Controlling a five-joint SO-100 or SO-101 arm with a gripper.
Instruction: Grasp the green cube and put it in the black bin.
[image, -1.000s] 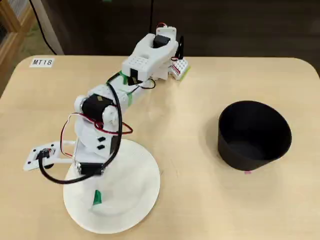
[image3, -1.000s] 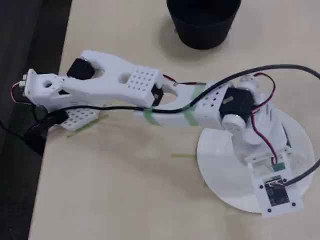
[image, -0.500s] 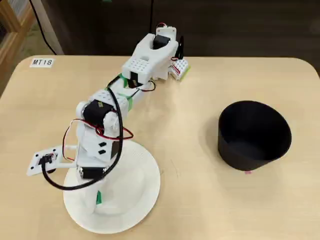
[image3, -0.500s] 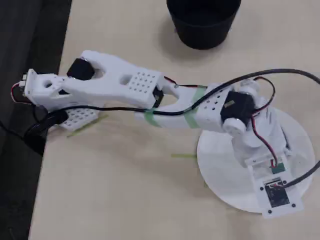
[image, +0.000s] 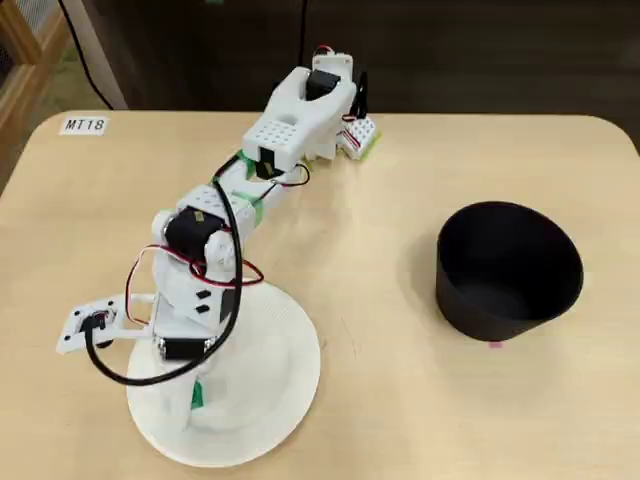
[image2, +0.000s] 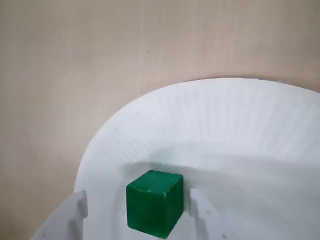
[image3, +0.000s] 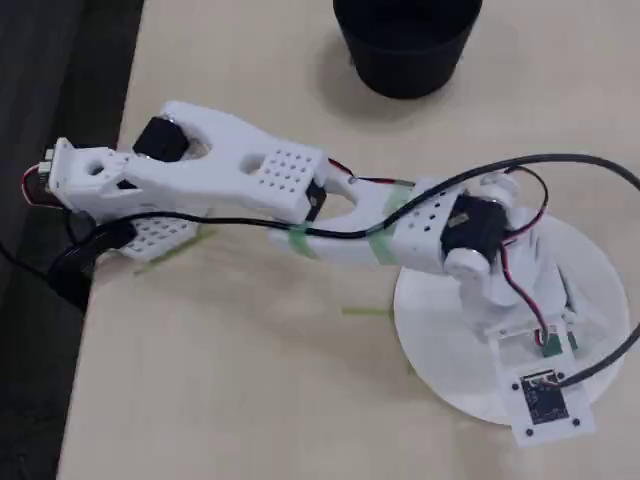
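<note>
Jaws spread either side of the green cube (image2: 154, 203) on the white plate (image2: 235, 125), not yet pinching; small, light and glossy-faced, it looks best squeezed across flat opposite sides.

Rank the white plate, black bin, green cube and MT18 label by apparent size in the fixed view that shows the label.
1. white plate, partly hidden by the arm
2. black bin
3. MT18 label
4. green cube, only a sliver visible, so its rank below the label is unsure
</note>
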